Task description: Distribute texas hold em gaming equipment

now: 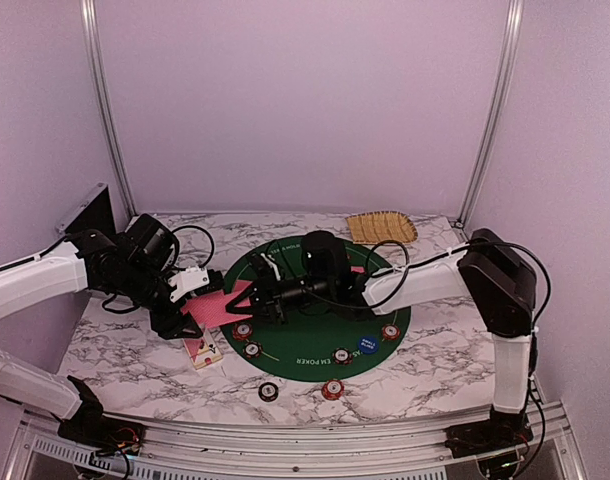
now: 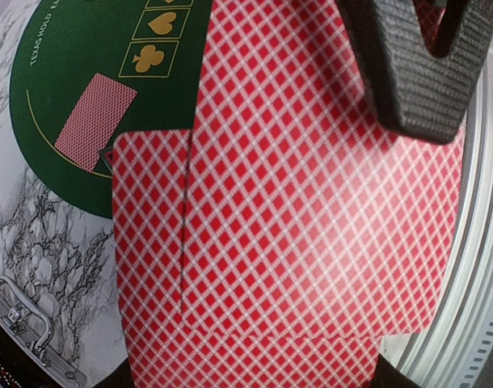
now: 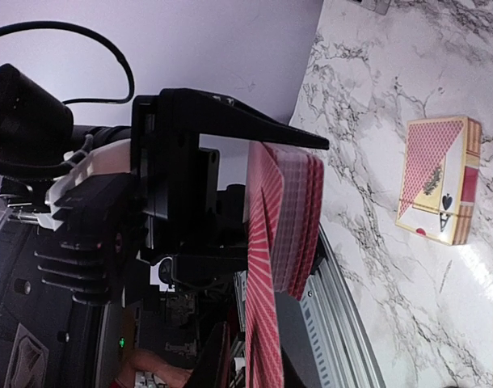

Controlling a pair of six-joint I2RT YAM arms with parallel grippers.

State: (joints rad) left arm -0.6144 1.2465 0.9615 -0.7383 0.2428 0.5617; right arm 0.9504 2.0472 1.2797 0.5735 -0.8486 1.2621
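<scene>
Several red-backed cards (image 1: pixel 223 306) are pinched in the left fingers (image 2: pixel 416 73), left of centre in the overhead frame, over the edge of the green mat (image 1: pixel 305 345). We see the right fingers (image 1: pixel 263 297) just beside those cards; whether they are spread or pressed together we cannot tell. Chips (image 1: pixel 252 349) dot the mat's lower rim, and a card box (image 1: pixel 202 350) lies on the marble surface (image 1: pixel 135 350)
</scene>
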